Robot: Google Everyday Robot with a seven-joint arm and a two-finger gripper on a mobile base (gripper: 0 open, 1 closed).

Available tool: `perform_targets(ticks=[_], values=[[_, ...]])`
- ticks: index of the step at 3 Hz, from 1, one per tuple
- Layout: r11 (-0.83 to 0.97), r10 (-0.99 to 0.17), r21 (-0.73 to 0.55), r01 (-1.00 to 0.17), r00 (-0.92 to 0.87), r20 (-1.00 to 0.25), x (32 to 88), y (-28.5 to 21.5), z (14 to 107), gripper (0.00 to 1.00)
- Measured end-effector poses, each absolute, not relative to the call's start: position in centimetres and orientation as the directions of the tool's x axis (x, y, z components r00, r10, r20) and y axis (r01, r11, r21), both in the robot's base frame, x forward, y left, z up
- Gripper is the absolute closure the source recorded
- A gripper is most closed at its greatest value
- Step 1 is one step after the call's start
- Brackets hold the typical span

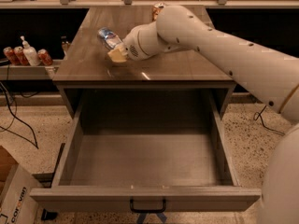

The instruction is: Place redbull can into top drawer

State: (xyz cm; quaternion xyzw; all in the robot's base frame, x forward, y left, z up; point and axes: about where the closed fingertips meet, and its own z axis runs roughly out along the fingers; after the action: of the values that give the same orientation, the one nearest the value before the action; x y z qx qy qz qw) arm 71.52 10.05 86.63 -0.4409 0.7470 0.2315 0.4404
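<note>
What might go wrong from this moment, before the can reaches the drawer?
The redbull can looks tilted at the gripper above the countertop; it may slip when carried. The arm passes close to the brown-gold can, so swinging toward the open top drawer might knock it.

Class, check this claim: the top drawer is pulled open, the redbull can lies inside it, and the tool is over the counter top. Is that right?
One detail is wrong. The camera view shows the top drawer pulled open with no can in it; the redbull can is up at the tool, over the counter top.
</note>
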Motion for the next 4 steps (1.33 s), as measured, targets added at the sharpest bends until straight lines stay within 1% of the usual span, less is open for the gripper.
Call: perform_targets(ticks=[2,3,4], values=[[0.298,-0.506,-0.108,-0.949,-0.061,-0.86,64.4,8.9,91.3,1.0],[0.178,-0.546,-0.105,-0.978,-0.009,-0.838,59.9,8.0,91.4,1.0],[0.146,-0.605,-0.103,-0.984,-0.007,-0.796,56.4,6.5,89.6,1.0]])
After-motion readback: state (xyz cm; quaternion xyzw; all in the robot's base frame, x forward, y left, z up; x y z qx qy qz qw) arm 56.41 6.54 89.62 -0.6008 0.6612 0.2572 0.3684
